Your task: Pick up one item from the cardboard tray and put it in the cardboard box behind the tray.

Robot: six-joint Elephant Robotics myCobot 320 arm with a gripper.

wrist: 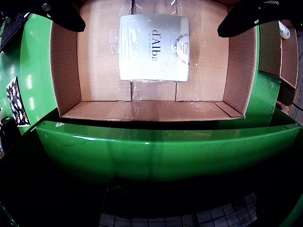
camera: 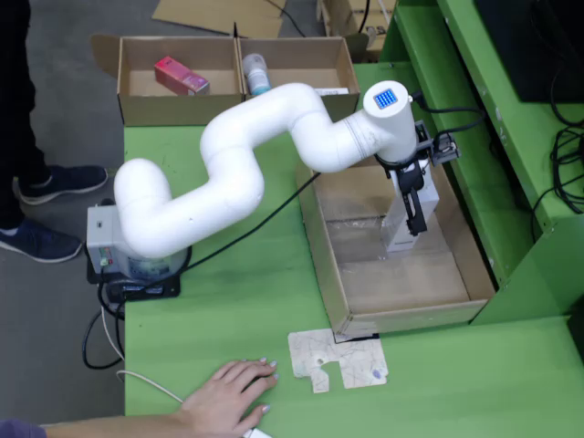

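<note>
A green table [camera: 237, 310] is seen from above. Directly on it are set a shallow cardboard tray [camera: 342, 297], a two-compartment cardboard box [camera: 137, 105], the robot base [camera: 114, 251], a flat cardboard scrap [camera: 338, 359] and a person's hand [camera: 228, 391].

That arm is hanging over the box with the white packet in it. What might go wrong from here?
The gripper hangs open above the white d'Alba packet, whose glossy face might slip between the fingers. The packet stands near the middle of the tray, but a finger could still hit cardboard. A person's hand rests on the green table, within the arm's likely sweep.
</note>
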